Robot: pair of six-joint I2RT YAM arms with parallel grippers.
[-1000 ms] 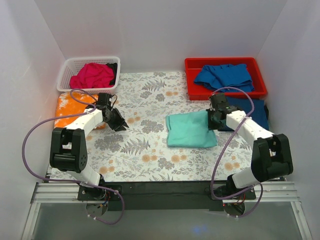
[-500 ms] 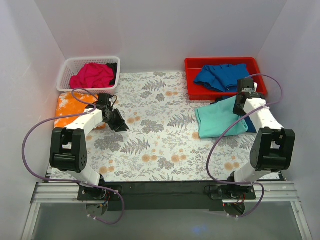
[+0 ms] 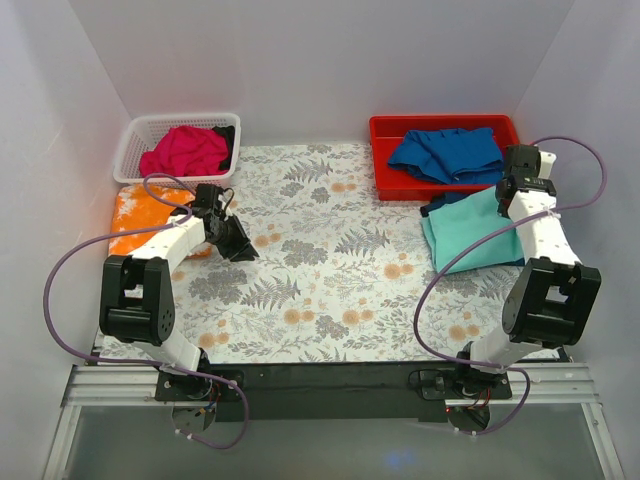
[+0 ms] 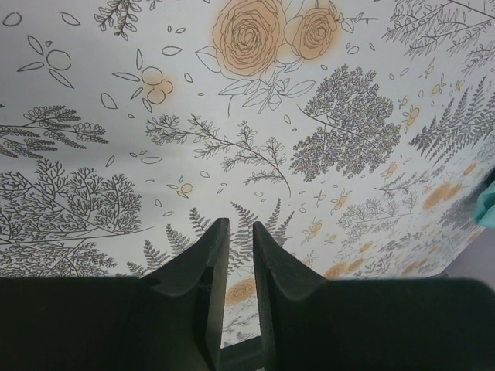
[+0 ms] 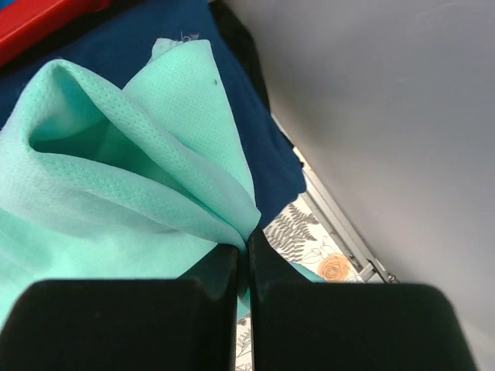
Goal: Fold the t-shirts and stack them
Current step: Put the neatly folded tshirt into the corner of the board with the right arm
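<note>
Your right fingers (image 5: 218,267) are pressed together on a fold of the mint-teal t-shirt (image 5: 116,178), pinching it where two layers bunch into a ridge. Your left fingers (image 4: 207,259) stand only a slit apart with nothing between them, hanging over the fern-printed sheet (image 4: 255,116) that covers the desk.

A second ago the mint-teal shirt lay folded near the middle of the desk. The right arm has since dragged it to the far right side. It now lies close to the wall, just in front of the red tray (image 3: 385,185) and partly over a dark blue t-shirt (image 5: 232,108). That reads as the stacking step: the shirt is about in place, and you still have to let go and tidy it.

The cloth is a thin, dimpled knit and very limp. Its pinched fold gapes into a hollow loop, and from above its outline is skewed, not square.

Another blue shirt (image 3: 445,152) sits in the tray, a magenta one (image 3: 185,150) in the white basket (image 3: 135,150), and an orange one (image 3: 135,220) at the left edge.
</note>
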